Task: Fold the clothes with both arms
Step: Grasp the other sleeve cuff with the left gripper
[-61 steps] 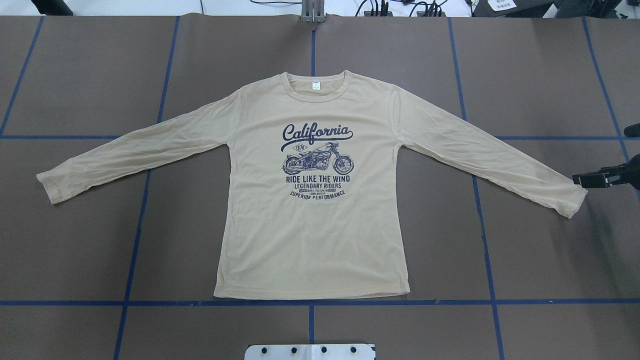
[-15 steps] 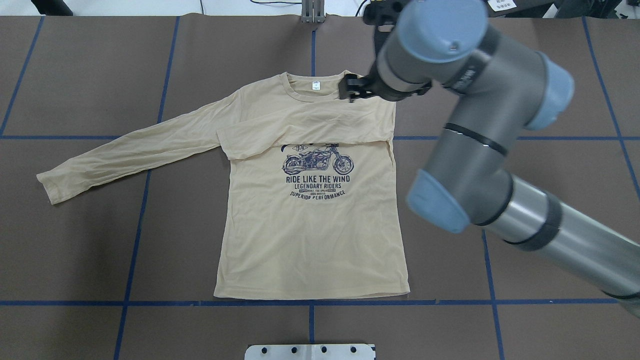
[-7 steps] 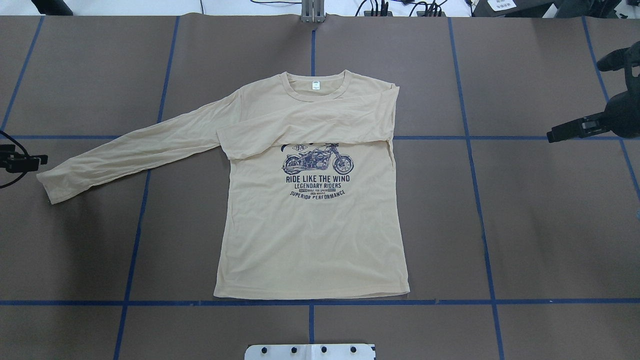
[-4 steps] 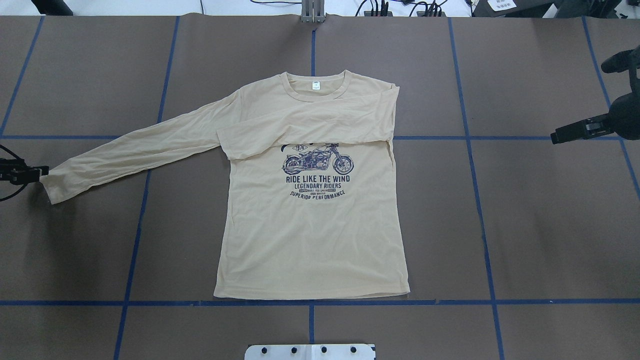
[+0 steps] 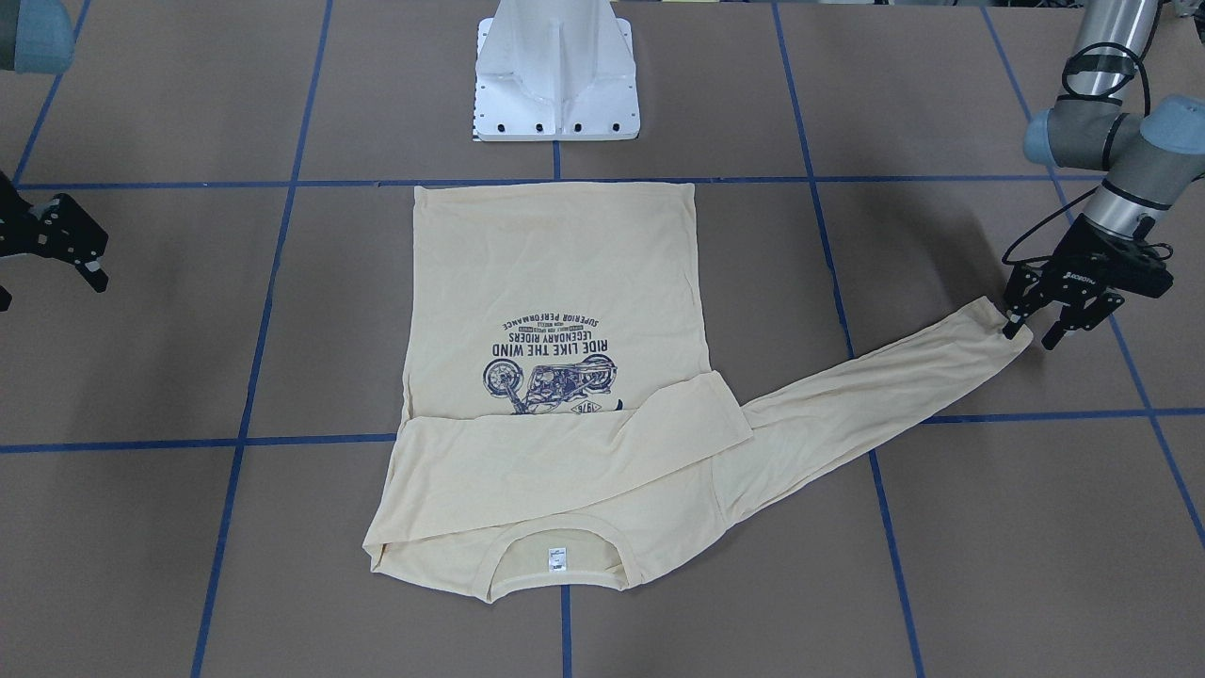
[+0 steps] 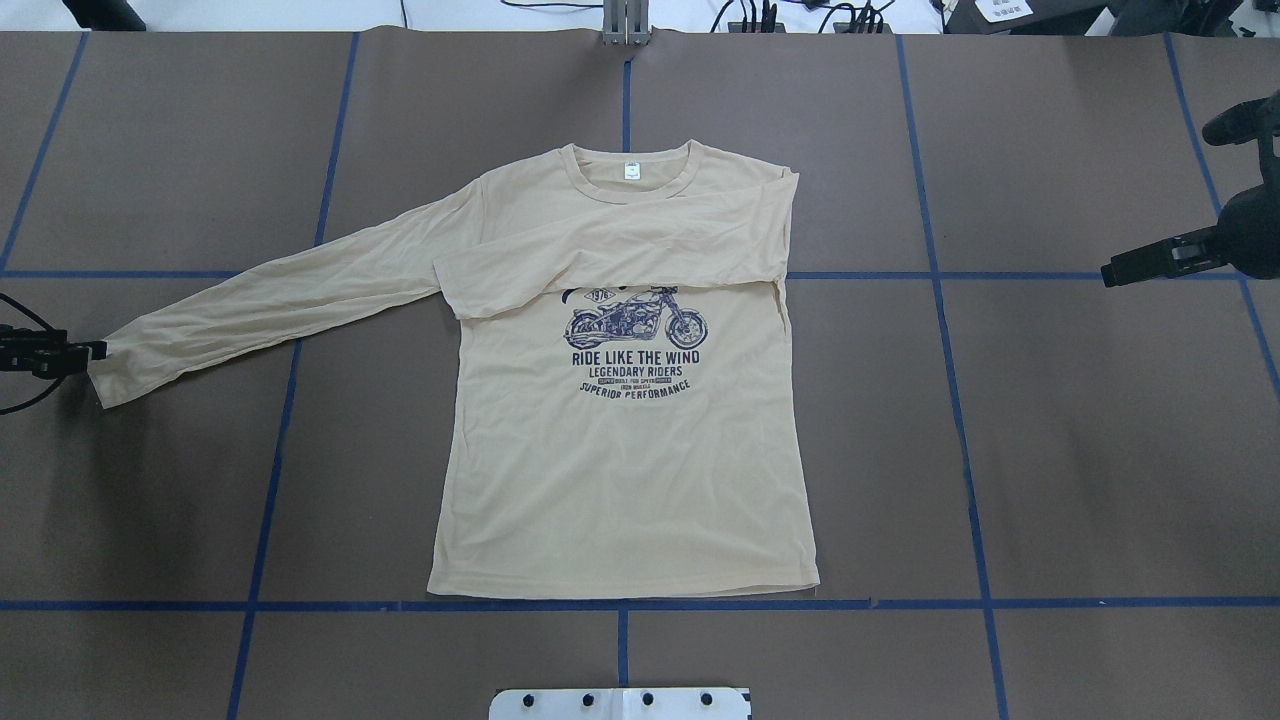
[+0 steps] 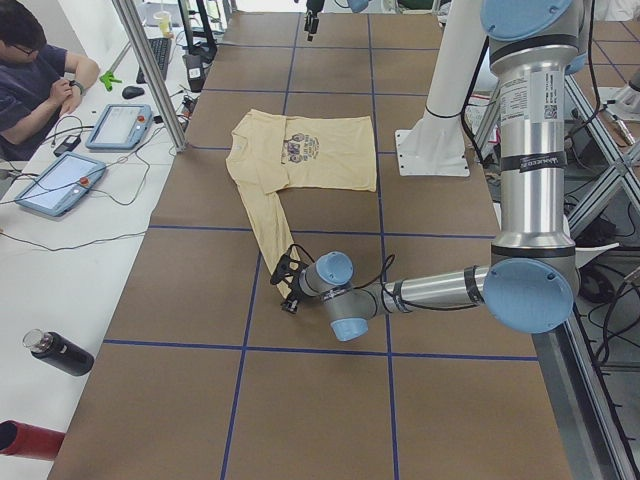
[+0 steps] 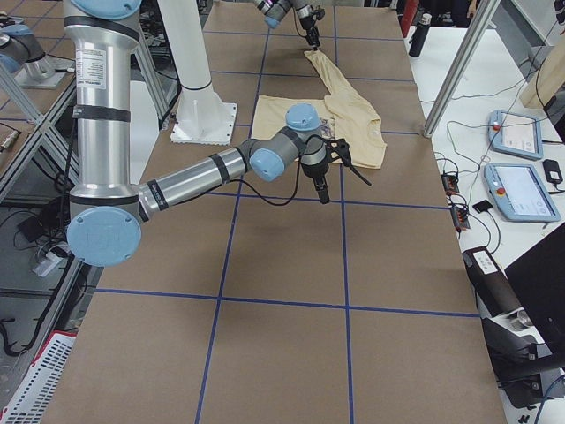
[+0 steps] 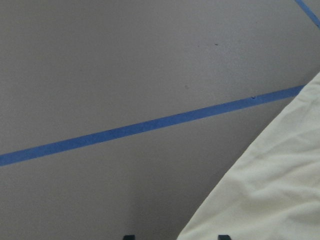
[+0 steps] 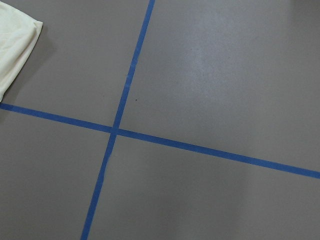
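The cream-yellow shirt [image 6: 620,470] lies flat, print up, neckline [image 6: 628,175] at the far side. Its sleeve on my right is folded across the chest [image 6: 610,260]; in the front view this fold [image 5: 565,461] covers the top of the print. The other sleeve [image 6: 270,300] stretches out left. My left gripper [image 6: 85,352] is open at that sleeve's cuff [image 5: 988,325], low on the table; in the left wrist view the cuff cloth [image 9: 260,200] lies between the fingertips. My right gripper [image 5: 49,292] is open and empty, well off the shirt to the right [image 6: 1115,270].
The brown table cover carries a grid of blue tape lines [image 6: 960,400]. The white pedestal base [image 5: 555,85] stands on the near side of the hem. A side bench with tablets [image 7: 120,125], a black bottle [image 7: 60,352] and a seated operator [image 7: 40,70] runs along the far edge.
My right arm folded the right sleeve across the chest and withdrew to the right. My left gripper has come in from the left edge to the cuff and nudged it slightly right.
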